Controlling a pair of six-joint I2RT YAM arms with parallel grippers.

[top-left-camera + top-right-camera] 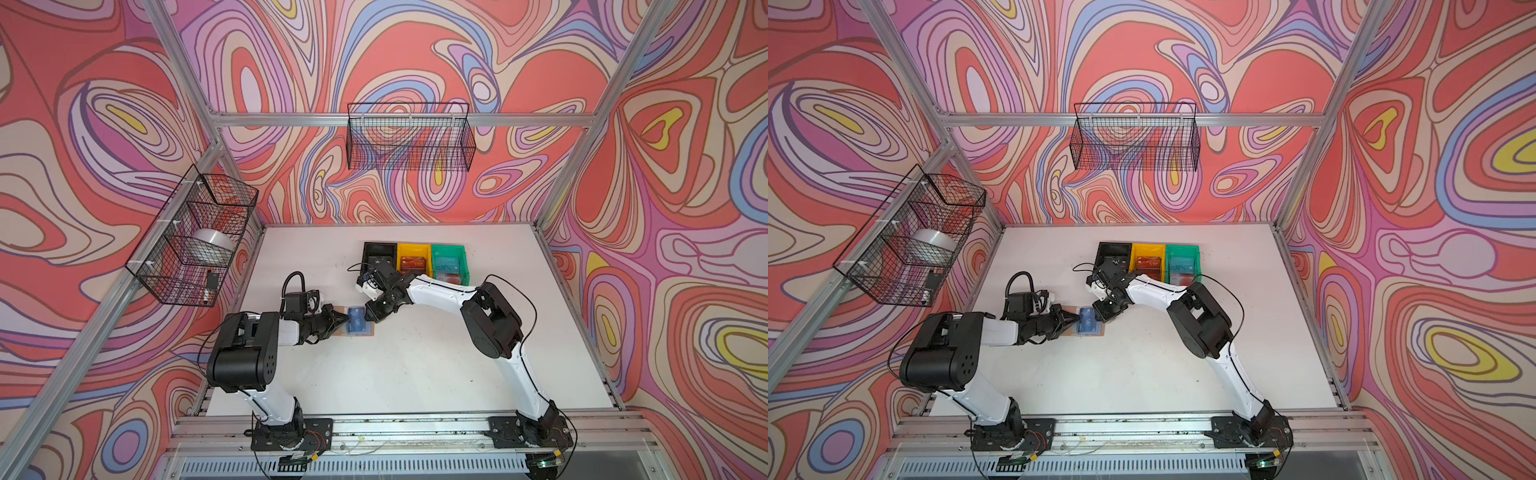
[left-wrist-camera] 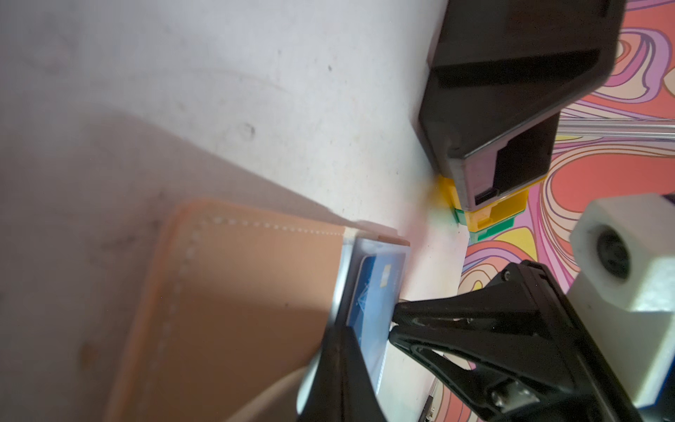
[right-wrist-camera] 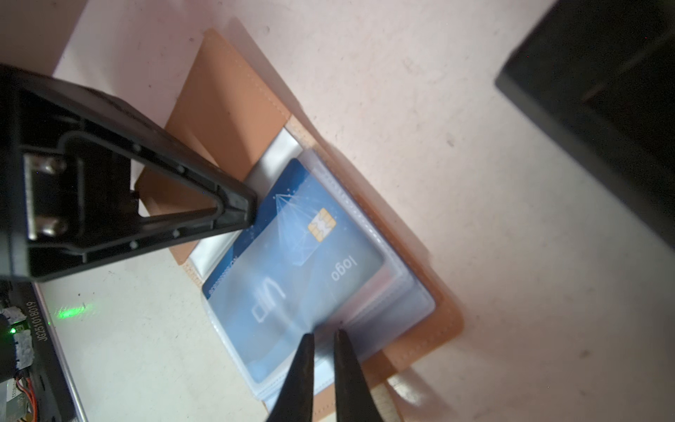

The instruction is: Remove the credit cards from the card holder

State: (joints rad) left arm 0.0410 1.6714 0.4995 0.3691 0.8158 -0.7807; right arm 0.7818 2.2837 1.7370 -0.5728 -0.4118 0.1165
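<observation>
Arms rise from the near rail and bend toward each other over the white table [image 1: 395, 374]. Between them, left of the table's middle, lies the small tan leather-like card holder [image 3: 226, 109], opened flat with its clear plastic sleeves [image 3: 405, 292] facing up. The top sleeve holds the blue plastic credit card [image 3: 292, 248] — a gold chip, the word "logo" and large pale letters "VIP" read on its face. One long edge sticks out of the sleeve by the spine.

The left hand [image 1: 345, 319] is closed on that bared edge; in the left wrist view the card's edge runs in between its two black fingers. The right hand [image 3: 323, 341] stands at the opposite edge of the sleeves, both tips down on the plastic with only a slit between them. Whether they pinch a sleeve I cannot tell. A dark strip [image 3: 38, 321] at the edge of the right wrist view bears "JG251018019".

Farther back three open plastic bins stand in a touching row. They are the black bin [image 1: 379, 249], the yellow bin [image 1: 413, 250] with a red card [image 1: 412, 263] marked "VIP", and the green bin [image 1: 449, 250] with a bluish card [image 1: 448, 264] — also lettered "VIP". Beyond, a black wire side basket [image 1: 191, 237] hangs on the left wall and a back-wall wire basket [image 1: 409, 137] hangs behind the bins.
</observation>
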